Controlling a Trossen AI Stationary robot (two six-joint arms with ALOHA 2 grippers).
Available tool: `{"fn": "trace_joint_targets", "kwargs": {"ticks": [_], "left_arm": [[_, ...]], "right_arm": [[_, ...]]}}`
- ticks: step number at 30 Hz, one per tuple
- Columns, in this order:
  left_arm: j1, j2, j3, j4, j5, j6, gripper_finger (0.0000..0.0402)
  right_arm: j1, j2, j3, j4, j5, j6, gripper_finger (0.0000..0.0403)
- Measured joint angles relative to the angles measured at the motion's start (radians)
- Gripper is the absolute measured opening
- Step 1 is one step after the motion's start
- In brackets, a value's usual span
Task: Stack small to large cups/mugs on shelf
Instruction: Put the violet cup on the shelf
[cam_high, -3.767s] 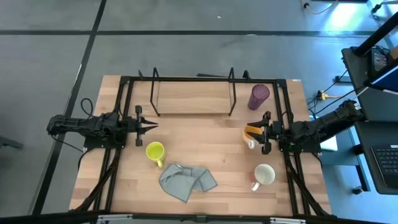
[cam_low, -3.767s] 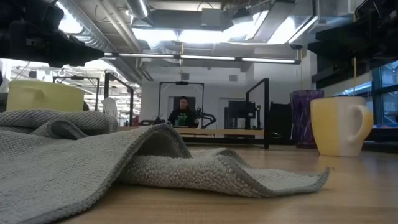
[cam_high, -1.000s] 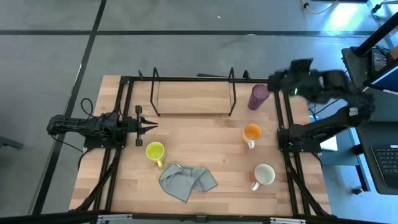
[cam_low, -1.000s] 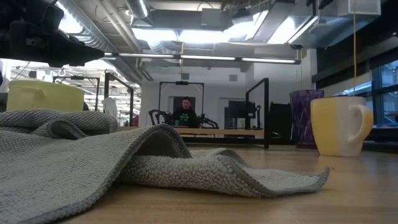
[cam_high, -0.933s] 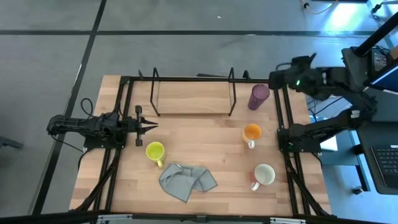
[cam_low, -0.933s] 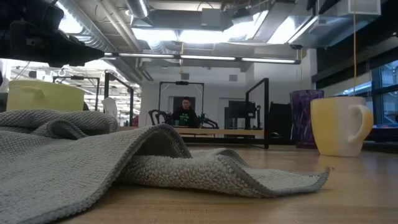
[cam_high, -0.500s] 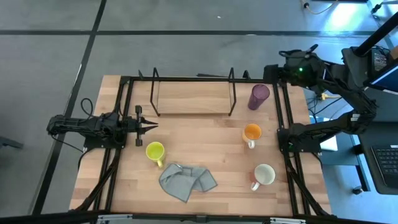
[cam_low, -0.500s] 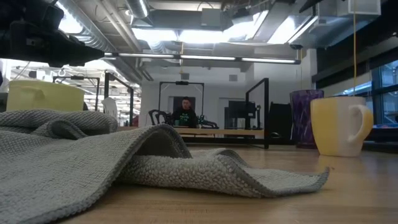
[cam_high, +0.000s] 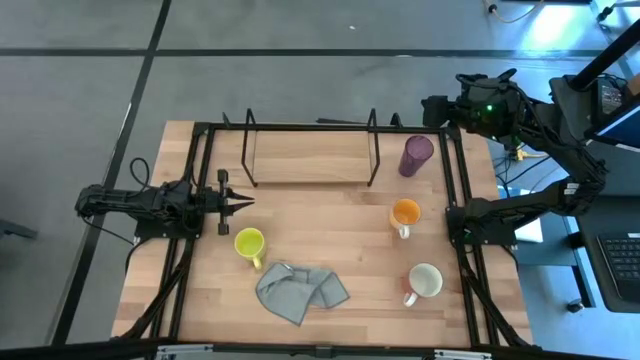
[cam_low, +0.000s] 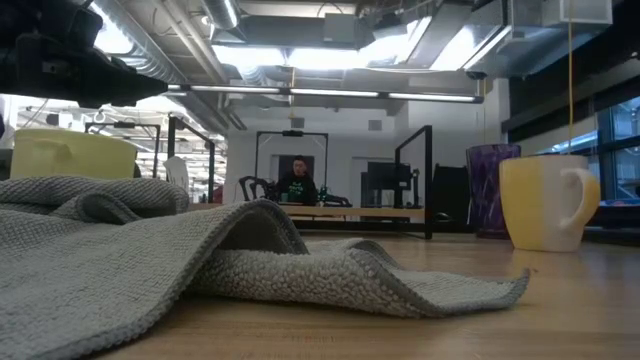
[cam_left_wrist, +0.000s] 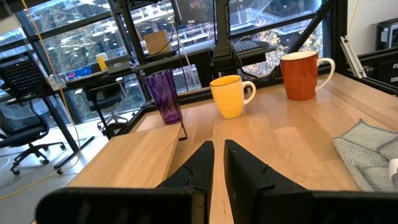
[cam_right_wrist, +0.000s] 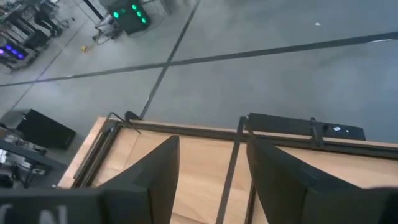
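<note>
The right tool (cam_high: 432, 108) has left the orange mug (cam_high: 405, 213), where it sat low at the surface's right edge, and risen to hang above the far right corner, past the purple tumbler (cam_high: 416, 155). Its fingers (cam_right_wrist: 158, 177) stand apart.

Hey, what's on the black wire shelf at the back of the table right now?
Nothing: the shelf shows only bare wood between its end loops. All four cups stand on the table, none hidden behind it.

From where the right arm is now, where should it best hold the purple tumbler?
Probably around the wall of the purple tumbler, descending from above: it stands upright, has no handle, and is apart from the shelf. The right gripper is open beyond it.
</note>
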Motion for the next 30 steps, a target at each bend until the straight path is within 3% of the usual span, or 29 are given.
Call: {"fn": "trace_joint_targets", "kwargs": {"ticks": [6, 9, 13, 24, 30], "left_arm": [[0.000, 0.000, 0.000, 0.000, 0.000, 0.000, 0.0033], [0.000, 0.000, 0.000, 0.000, 0.000, 0.000, 0.0033], [0.000, 0.000, 0.000, 0.000, 0.000, 0.000, 0.0033], [0.000, 0.000, 0.000, 0.000, 0.000, 0.000, 0.0033], [0.000, 0.000, 0.000, 0.000, 0.000, 0.000, 0.0033]], "right_arm": [[-0.019, 0.005, 0.001, -0.110, -0.001, -0.042, 0.0188], [-0.113, 0.037, 0.001, -0.270, -0.049, -0.020, 0.0188], [-0.280, 0.117, 0.001, -0.411, -0.195, -0.083, 0.0188], [-0.505, 0.401, -0.001, -0.460, -0.260, -0.447, 0.0188], [-0.545, 0.434, -0.054, -0.458, -0.292, -0.593, 0.0188]]}}
